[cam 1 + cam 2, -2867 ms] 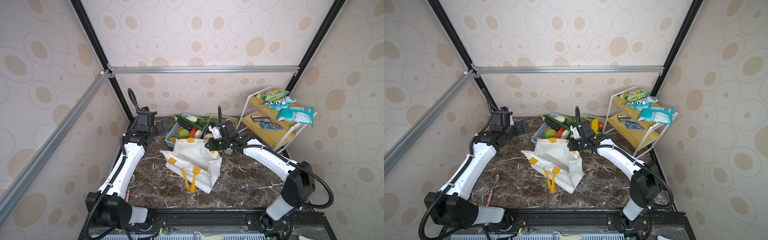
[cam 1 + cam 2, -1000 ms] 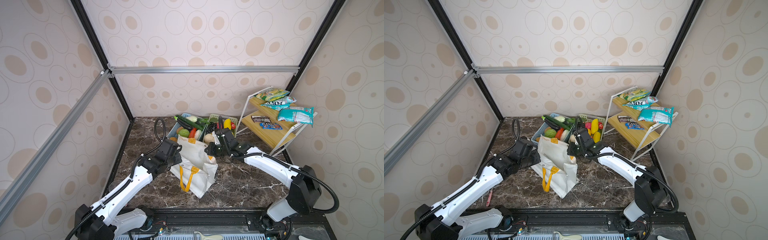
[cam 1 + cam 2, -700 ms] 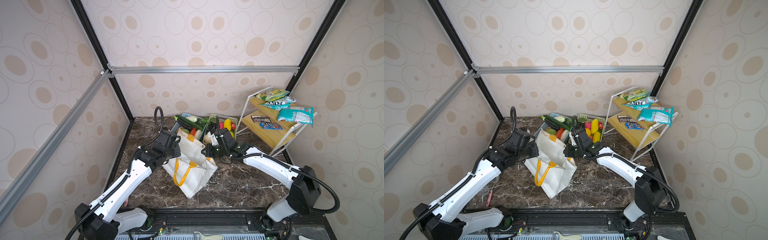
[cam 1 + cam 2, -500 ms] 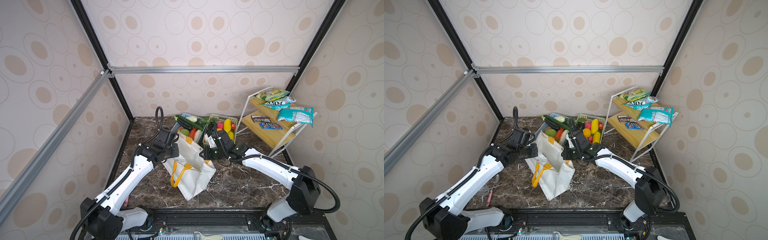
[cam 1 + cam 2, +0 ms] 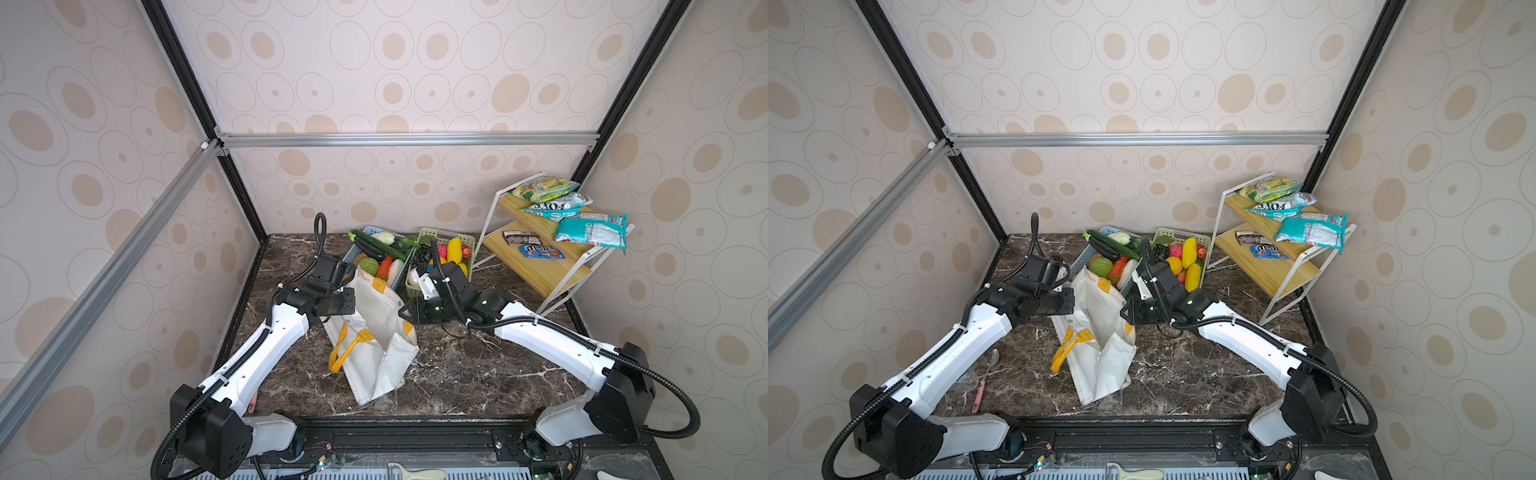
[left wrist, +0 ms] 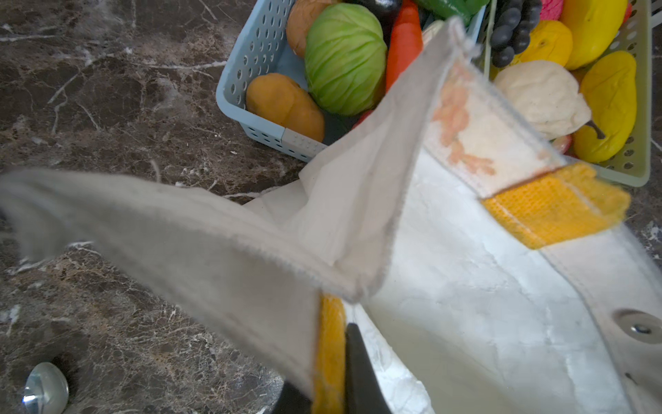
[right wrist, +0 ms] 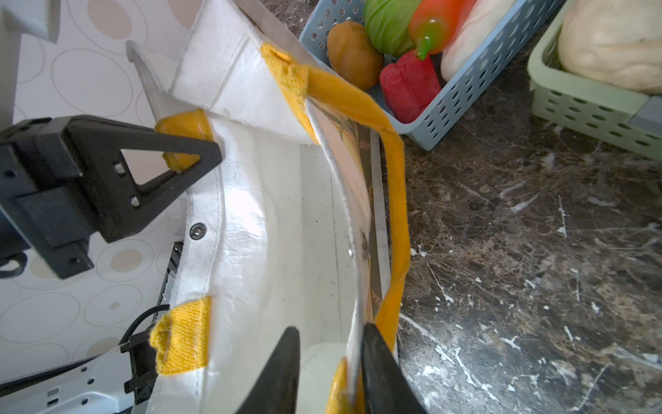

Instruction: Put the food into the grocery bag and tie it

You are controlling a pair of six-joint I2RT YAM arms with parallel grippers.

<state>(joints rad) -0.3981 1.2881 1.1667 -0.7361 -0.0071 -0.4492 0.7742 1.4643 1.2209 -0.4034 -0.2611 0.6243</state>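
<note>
The grocery bag (image 5: 376, 328) still stands open-mouthed near the tabletop's (image 5: 478, 374) back edge. The left gripper (image 5: 352, 302) stays clenched on its rim. The right gripper (image 7: 327, 362) has just loosened around the opposite rim, probably to fetch fruit (image 5: 454, 250).

White left arm (image 5: 270, 345) and white right arm (image 5: 540, 340) are reaching inward; black left gripper (image 5: 354, 301) is clamping shut, black right gripper (image 5: 402, 312) jaws are sitting apart.

One grocery bag (image 5: 374, 307), two baskets (image 6: 250, 64) (image 6: 643, 107)
</note>
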